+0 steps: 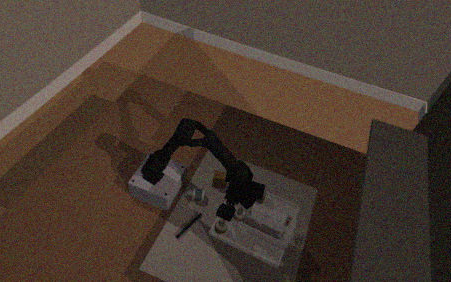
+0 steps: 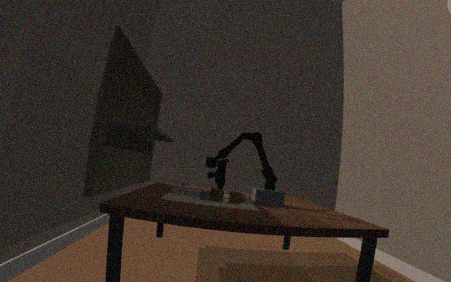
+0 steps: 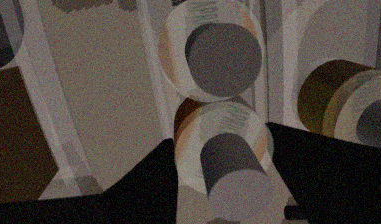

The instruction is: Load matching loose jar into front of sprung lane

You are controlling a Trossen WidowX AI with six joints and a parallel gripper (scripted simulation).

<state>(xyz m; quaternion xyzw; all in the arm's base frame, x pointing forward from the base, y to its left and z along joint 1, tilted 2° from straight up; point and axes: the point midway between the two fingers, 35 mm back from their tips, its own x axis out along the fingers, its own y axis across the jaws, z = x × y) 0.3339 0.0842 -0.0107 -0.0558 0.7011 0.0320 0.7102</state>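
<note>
In the wrist view my gripper (image 3: 219,139) is shut on a jar (image 3: 226,167) with a grey lid, a white label and orange-brown contents. Straight ahead of it, a matching jar (image 3: 222,52) stands between the pale rails of the lane (image 3: 153,75). The two jars look close together or touching; I cannot tell which. In the top view my gripper (image 1: 226,211) is at the front end of the white lane rack (image 1: 270,222). In the exterior view it (image 2: 218,181) hangs low over the table (image 2: 185,210). The pusher plate is hidden.
A different jar (image 3: 341,105) with an olive-brown body stands in the neighbouring lane to the right. Another small jar (image 1: 197,194), a brown block (image 1: 219,180) and a dark stick (image 1: 188,225) lie on the grey mat (image 1: 185,255). The arm's white base (image 1: 155,187) is to the left.
</note>
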